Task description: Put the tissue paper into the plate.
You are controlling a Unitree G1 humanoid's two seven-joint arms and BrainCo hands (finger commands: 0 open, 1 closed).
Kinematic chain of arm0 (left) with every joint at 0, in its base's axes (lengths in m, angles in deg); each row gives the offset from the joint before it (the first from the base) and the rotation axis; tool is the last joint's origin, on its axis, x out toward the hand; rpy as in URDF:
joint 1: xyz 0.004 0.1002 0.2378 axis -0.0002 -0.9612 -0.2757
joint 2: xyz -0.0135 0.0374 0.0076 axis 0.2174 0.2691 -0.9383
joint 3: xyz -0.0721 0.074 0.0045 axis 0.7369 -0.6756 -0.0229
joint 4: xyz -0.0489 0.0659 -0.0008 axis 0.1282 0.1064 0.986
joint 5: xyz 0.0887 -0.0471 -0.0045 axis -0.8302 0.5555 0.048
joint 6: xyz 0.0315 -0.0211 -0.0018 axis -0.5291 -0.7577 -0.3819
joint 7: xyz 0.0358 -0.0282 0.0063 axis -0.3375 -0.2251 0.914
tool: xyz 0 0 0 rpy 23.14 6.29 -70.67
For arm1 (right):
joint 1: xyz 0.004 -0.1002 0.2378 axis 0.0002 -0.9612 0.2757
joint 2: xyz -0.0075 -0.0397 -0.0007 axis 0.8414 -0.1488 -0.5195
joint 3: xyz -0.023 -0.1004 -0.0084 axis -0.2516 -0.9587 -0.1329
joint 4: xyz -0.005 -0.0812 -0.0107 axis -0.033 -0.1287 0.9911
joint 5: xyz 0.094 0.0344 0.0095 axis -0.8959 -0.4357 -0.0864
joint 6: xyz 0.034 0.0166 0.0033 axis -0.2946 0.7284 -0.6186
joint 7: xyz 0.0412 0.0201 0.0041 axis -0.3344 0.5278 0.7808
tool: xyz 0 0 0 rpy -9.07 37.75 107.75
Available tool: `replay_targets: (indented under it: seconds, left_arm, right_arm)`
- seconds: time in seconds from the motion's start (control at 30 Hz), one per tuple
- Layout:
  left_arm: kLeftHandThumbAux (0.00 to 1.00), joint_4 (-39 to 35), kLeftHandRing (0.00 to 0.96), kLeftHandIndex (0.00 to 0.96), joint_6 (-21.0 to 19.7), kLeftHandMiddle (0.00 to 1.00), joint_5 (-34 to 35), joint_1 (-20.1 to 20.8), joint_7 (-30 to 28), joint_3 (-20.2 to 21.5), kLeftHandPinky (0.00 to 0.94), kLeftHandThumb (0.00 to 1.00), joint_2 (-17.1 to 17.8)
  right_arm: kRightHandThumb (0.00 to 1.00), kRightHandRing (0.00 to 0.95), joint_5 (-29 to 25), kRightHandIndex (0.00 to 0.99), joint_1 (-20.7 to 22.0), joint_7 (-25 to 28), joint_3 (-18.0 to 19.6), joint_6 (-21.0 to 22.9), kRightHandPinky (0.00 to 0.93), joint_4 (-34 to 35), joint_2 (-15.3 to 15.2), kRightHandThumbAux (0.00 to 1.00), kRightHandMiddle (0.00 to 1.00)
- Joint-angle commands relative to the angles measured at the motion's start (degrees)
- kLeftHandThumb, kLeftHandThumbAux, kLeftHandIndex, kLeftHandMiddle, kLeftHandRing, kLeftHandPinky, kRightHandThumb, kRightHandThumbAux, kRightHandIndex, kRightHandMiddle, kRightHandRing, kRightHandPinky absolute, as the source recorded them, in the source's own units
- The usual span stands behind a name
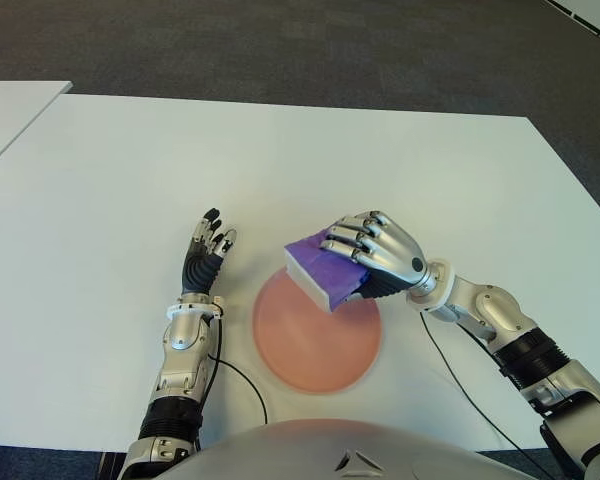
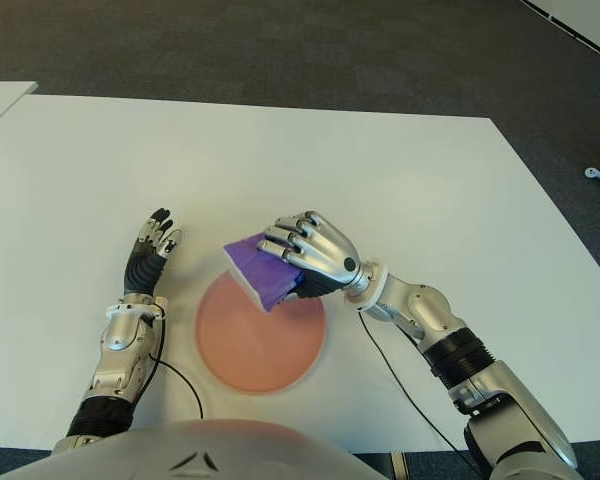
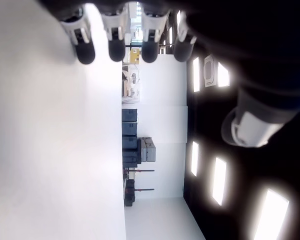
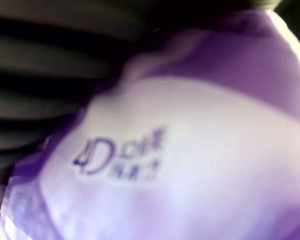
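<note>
Right hand [image 1: 380, 255] clamped over a purple tissue pack [image 1: 322, 268], fingers [image 1: 348, 238] curled across the top and the thumb tucked beneath. Pack held tilted, above the far rim of a round pink plate [image 1: 315, 345], overlapping it in both eye views; contact with the plate not discernible. Purple wrapper [image 4: 190, 165] with dark printed lettering filling the right wrist view, pressed close against the palm. Plate set near the front edge of the white table [image 1: 280, 160], roughly midway along it, dish otherwise bare. Left hand [image 1: 205, 252] just beside the plate on its left, over the table near the front edge, fingers [image 3: 85, 47] straight and loosely spread, holding nothing. Thin black cables [image 1: 242, 380] trailing from both wrists toward the front edge. Dark carpet [image 1: 280, 50] beyond the table's far edge.
</note>
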Motion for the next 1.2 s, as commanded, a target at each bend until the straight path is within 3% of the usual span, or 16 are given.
replay_targets:
  seconds: [0.03,0.27,1.2]
  left_arm:
    - [0.515,1.82,0.000,0.000,-2.26,0.000,0.18,-1.57,-0.33,-0.56,0.000,0.000,-0.38]
    - [0.522,2.06,0.000,0.000,-2.27,0.000,0.43,-1.40,-0.83,-0.77,0.000,0.000,-0.17]
    - [0.523,1.42,0.000,0.000,-2.97,0.000,-0.08,-1.53,0.09,-0.93,0.000,0.000,-0.05]
  right_arm:
    - [0.851,0.832,0.28,0.398,0.65,0.88,-2.44,-3.07,0.841,-3.32,2.71,0.679,0.539]
    - [0.850,0.829,0.42,0.400,0.63,0.94,-3.81,-4.67,0.834,-5.02,6.10,0.679,0.544]
    - [0.851,0.828,3.27,0.395,0.89,-3.01,-5.94,-3.10,0.827,-11.71,10.99,0.680,0.539]
